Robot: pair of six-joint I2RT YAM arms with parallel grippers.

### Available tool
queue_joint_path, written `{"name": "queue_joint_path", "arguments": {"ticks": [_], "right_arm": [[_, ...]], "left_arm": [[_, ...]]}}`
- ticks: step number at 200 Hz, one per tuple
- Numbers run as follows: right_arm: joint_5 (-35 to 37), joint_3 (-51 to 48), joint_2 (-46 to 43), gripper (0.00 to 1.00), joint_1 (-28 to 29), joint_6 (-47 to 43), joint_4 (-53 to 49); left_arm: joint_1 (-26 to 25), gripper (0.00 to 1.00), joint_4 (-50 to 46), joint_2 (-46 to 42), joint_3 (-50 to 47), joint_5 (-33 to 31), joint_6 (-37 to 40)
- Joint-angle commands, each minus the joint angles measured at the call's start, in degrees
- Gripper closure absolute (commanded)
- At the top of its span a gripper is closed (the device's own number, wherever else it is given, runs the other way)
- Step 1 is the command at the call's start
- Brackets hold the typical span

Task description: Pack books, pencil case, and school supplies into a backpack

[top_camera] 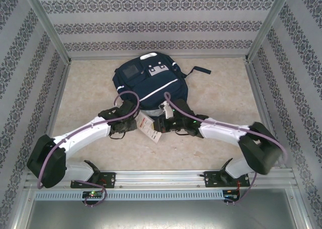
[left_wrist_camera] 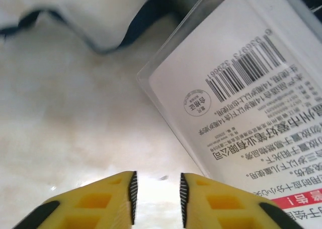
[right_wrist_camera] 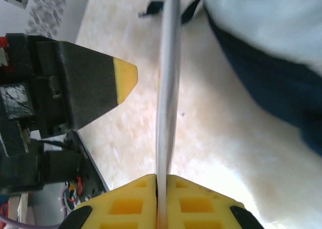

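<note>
The navy backpack [top_camera: 151, 80] lies flat at the back middle of the table, and both grippers meet at its near edge. My right gripper [right_wrist_camera: 162, 199] is shut on a white packet with red print [top_camera: 149, 128], one of the school supplies, seen edge-on as a thin white sheet [right_wrist_camera: 168, 88]. My left gripper [left_wrist_camera: 157, 199] stands open with nothing between its pads, just left of the packet [left_wrist_camera: 241, 103], whose barcode side faces it. One yellow-tipped fingertip [right_wrist_camera: 126, 73] of the left gripper shows beside the sheet. The books and pencil case are out of view.
Beige marbled tabletop [top_camera: 216, 93] surrounds the backpack. Patterned walls and metal frame posts [top_camera: 50, 27] enclose the table on three sides. A dark strap [top_camera: 201, 69] trails from the backpack's right side. The backpack's pale lining [left_wrist_camera: 110, 12] bulges close ahead of the left gripper.
</note>
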Motion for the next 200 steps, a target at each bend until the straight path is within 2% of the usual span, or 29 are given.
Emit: {"name": "queue_joint_path", "arguments": {"ticks": [1,43,75,104,160,183,200], "right_arm": [[4.8,-2.5,-7.3,1.0,-2.3,-1.2,-4.9],[13.9,-8.2,-22.7,1.0,-9.1,0.2,-13.7],[21.9,-14.1,-37.1,1.0,-14.9,4.1,-19.9],[23.0,-17.0,-47.2,1.0,-19.5,5.7,-25.1],[21.4,-17.8,-50.9,1.0,-21.9,6.3,-28.2],[21.1,-18.0,-50.8,1.0,-22.0,6.4,-27.5],[20.3,-18.2,-50.1,1.0,-22.1,6.5,-26.4]], "left_arm": [[-0.3,0.64,-2.9,0.4,6.0,-2.3,7.7],[-0.3,0.53,-0.6,8.6,17.3,-0.8,17.1],[-0.9,0.51,0.5,16.7,25.7,1.0,23.3],[-2.6,0.48,0.4,23.6,32.5,0.2,29.7],[-5.5,0.39,-1.4,33.5,41.6,-5.9,38.8],[-6.2,0.39,-2.4,36.1,43.3,-7.9,41.1],[-6.5,0.45,-2.3,37.2,43.7,-9.2,42.4]]}}
